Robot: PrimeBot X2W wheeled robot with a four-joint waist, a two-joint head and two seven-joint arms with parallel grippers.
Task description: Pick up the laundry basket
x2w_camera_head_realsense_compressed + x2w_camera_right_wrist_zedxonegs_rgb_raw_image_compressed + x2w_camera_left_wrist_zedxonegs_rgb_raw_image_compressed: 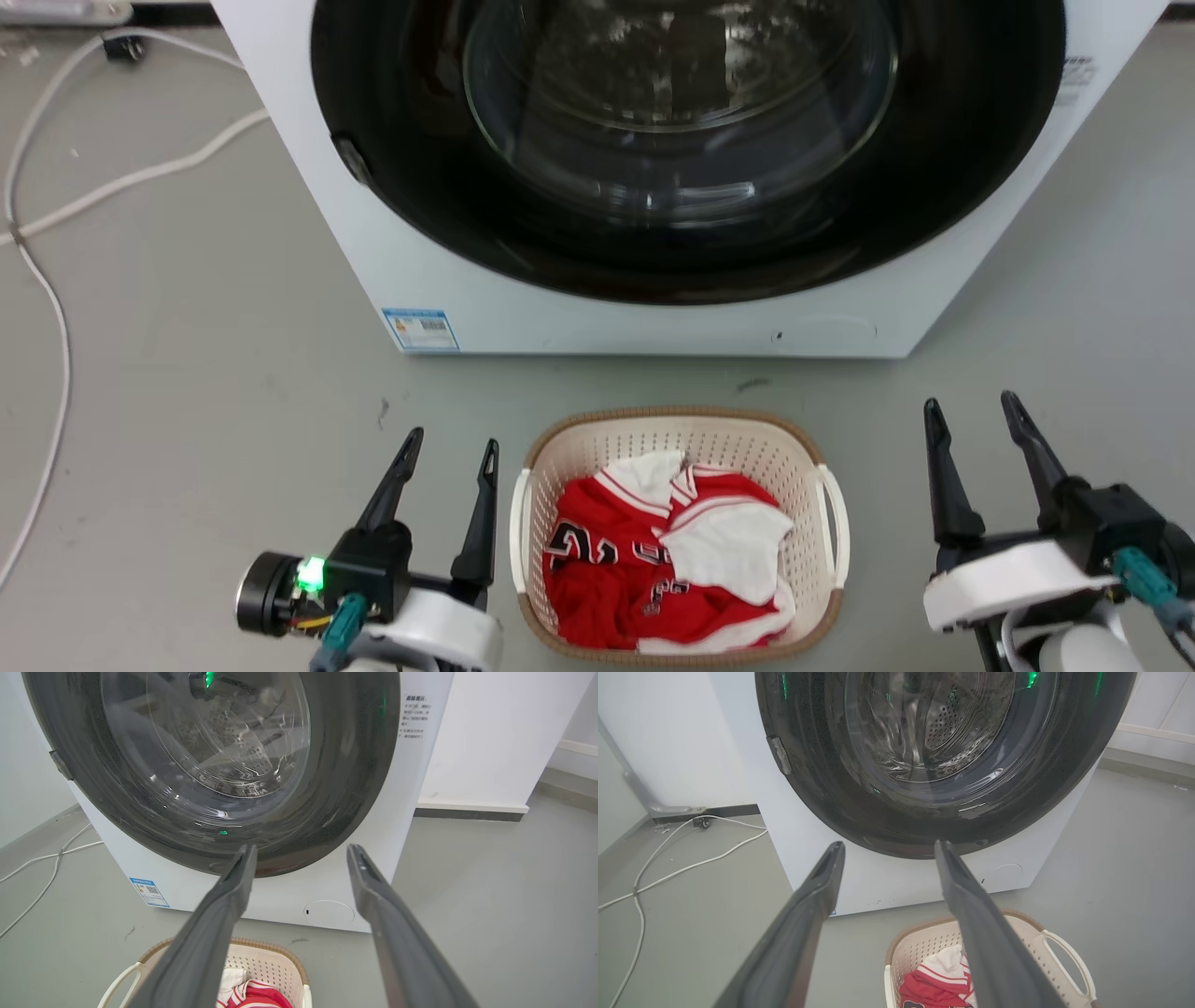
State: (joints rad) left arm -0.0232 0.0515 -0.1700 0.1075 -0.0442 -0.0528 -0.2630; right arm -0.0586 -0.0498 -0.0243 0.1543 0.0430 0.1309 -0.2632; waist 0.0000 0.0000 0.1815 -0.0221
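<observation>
The laundry basket is cream-white perforated plastic with a brown woven rim and white side handles. It sits on the grey floor in front of the washing machine and holds red and white clothes. My left gripper stands open just left of the basket, its inner finger close to the left handle. Further off to the basket's right, my right gripper is open as well. The basket lies under the right finger in the left wrist view. The right wrist view has the basket at the lower left.
A white front-loading washing machine with a dark round glass door stands right behind the basket. White cables trail over the floor at the left. A white wall and skirting rise at the machine's right.
</observation>
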